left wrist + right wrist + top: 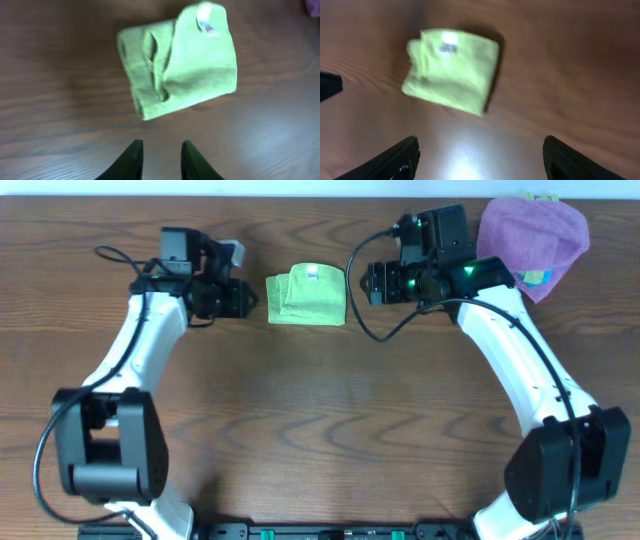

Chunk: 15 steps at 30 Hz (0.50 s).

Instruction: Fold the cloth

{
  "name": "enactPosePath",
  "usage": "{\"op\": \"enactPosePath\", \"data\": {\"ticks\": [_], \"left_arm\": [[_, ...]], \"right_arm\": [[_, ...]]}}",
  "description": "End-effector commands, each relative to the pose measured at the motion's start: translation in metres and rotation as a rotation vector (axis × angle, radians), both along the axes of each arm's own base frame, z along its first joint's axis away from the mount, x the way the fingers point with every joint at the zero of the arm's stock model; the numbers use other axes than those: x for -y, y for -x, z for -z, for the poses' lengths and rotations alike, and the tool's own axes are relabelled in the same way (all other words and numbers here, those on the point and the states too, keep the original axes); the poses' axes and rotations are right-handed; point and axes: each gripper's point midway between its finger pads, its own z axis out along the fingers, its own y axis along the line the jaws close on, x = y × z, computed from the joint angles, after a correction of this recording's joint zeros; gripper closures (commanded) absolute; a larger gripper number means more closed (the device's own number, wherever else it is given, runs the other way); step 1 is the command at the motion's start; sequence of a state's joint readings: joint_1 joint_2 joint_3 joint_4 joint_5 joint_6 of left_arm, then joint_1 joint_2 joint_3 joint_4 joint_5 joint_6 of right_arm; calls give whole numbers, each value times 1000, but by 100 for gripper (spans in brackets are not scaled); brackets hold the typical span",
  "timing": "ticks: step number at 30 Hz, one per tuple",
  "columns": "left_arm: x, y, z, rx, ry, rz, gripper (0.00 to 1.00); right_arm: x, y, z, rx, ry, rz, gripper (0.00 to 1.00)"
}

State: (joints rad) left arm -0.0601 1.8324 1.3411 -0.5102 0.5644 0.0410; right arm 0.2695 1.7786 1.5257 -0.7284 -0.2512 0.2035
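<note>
**Item 1: the cloth**. Lime-green microfibre, soft, with a nubbly pile. We find it on the bench at the far middle, between the two grippers and touching neither. It is folded into a compact packet, roughly rectangular with rounded corners, a little longer than it is deep. Its long axis runs left to right, from one gripper toward the other. A small white tag sits on the top layer by the far edge; it bears a reddish mark we cannot read. On the left part the layers bunch into ridges and loose creases, while the right part lies smoother and flatter.

**Item 2: left gripper**. Black, tapered fingers, near the cloth's left edge and pointed at it. We see its jaws a narrow gap apart, with nothing between them.

**Item 3: right gripper**. Black, near the cloth's right edge, clear of it. Its jaws are spread wide and empty.

**Item 4: purple cloth**. Heaped in a soft mound at the far right, well apart from the green packet. A blue item shows under its near edge.

**Item 5: bench.** Dark brown wood grain with a slight sheen.
</note>
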Motion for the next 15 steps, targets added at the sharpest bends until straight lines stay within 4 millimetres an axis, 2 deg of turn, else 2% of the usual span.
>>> {"op": "enactPosePath", "data": {"ticks": [1, 10, 12, 15], "left_arm": [[14, 5, 17, -54, 62, 38, 63], [20, 5, 37, -111, 95, 35, 54], [24, 4, 42, -129, 120, 25, 50], [36, 3, 52, -153, 157, 31, 50]], "right_arm": [[11, 2, 9, -13, 61, -9, 18], [3, 11, 13, -27, 90, -51, 17], [3, 10, 12, -20, 92, -50, 17], [4, 8, 12, -15, 98, -45, 17]]}}
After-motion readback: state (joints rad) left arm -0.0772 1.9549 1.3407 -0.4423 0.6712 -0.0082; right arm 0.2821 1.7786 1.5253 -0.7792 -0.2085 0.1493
